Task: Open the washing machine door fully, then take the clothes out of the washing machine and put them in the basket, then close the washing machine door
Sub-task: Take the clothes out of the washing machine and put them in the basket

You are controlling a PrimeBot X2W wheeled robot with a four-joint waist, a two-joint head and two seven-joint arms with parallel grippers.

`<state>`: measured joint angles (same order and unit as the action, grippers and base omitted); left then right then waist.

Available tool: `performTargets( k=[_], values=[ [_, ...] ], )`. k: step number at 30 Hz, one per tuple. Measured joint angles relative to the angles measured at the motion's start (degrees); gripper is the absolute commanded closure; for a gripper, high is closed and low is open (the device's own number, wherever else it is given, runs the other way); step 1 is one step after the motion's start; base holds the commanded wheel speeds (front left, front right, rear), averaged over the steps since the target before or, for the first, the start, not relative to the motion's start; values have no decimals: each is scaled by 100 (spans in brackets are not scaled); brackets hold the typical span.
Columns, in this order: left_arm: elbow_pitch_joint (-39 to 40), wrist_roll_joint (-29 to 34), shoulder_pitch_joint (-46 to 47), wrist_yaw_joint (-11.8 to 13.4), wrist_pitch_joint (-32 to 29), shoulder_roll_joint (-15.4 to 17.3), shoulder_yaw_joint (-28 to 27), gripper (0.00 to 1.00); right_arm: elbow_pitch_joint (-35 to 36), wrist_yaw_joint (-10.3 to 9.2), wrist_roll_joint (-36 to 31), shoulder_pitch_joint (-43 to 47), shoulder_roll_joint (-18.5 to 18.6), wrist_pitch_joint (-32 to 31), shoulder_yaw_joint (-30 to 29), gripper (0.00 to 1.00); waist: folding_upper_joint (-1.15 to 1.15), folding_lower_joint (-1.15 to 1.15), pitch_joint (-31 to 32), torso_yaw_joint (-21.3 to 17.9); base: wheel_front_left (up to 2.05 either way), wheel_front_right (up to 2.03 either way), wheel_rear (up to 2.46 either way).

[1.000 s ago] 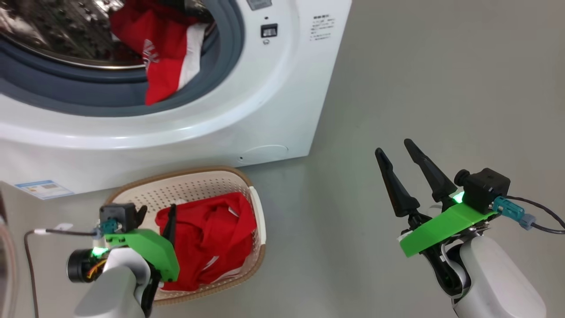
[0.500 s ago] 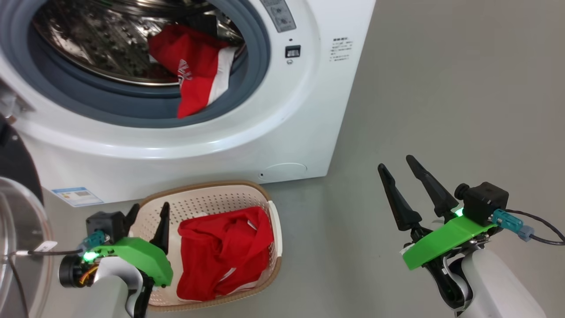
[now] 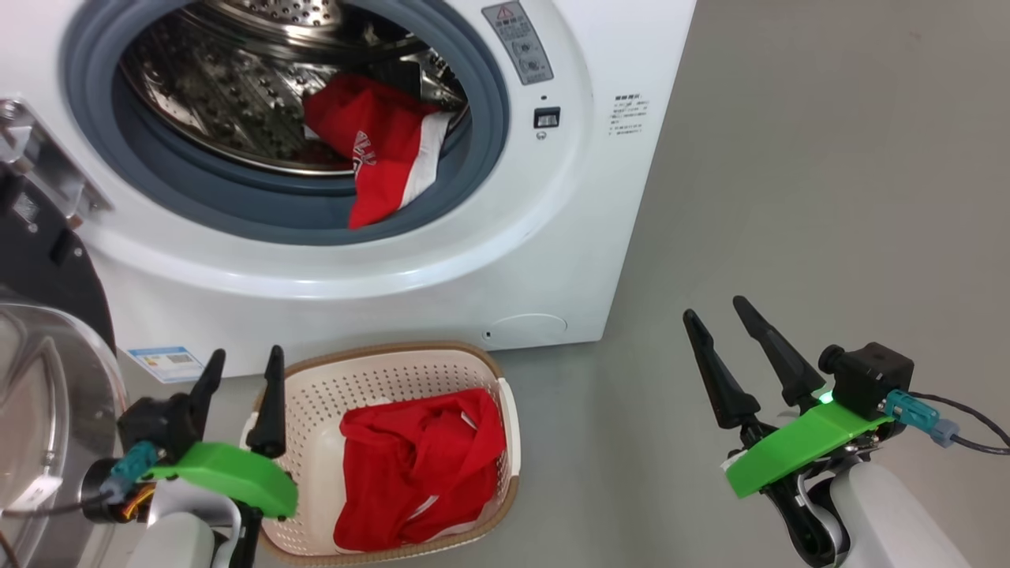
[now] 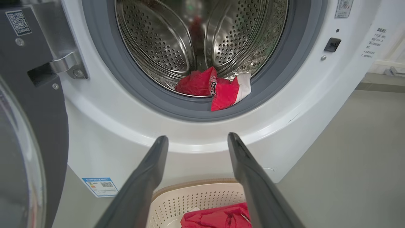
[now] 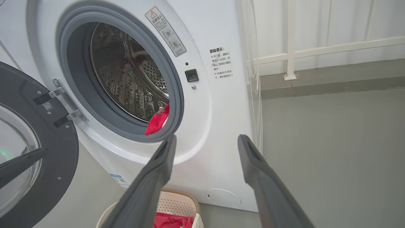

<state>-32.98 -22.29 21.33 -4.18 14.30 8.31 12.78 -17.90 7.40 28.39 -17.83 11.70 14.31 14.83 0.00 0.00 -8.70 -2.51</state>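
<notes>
Leftmost, the washing machine door, swung wide to leave the drum free. Next, the left gripper, jaws apart and empty, just beside the basket and pointed at the drum, probably for another reach. Then the basket itself, parked close before the washing machine for a short drop. Clothes partly inside it, partly draped over the drum's lip. Far right, the right gripper, jaws likewise apart, idle above bare floor.

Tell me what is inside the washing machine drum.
One red garment with white trim lies at the front of the steel drum, a corner draped over the grey rubber ring. The visible drum wall elsewhere looks bare. Anything under the garment is covered.
</notes>
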Motion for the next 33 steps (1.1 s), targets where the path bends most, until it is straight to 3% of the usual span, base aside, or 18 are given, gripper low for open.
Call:
performTargets(
  k=[18, 33],
  values=[
    [1901, 81, -1172, 503, -63, 94, -298, 0, -3, 0, 2, 170, 30, 0, -8, 0, 0, 0, 348, 28, 0, 0, 0],
    [2453, -19, -1414, 671, -212, 101, -308, 0, 4, 0, 2, 171, 90, 0, -46, 0, 0, 0, 348, 55, 0, 0, 0]
  ],
)
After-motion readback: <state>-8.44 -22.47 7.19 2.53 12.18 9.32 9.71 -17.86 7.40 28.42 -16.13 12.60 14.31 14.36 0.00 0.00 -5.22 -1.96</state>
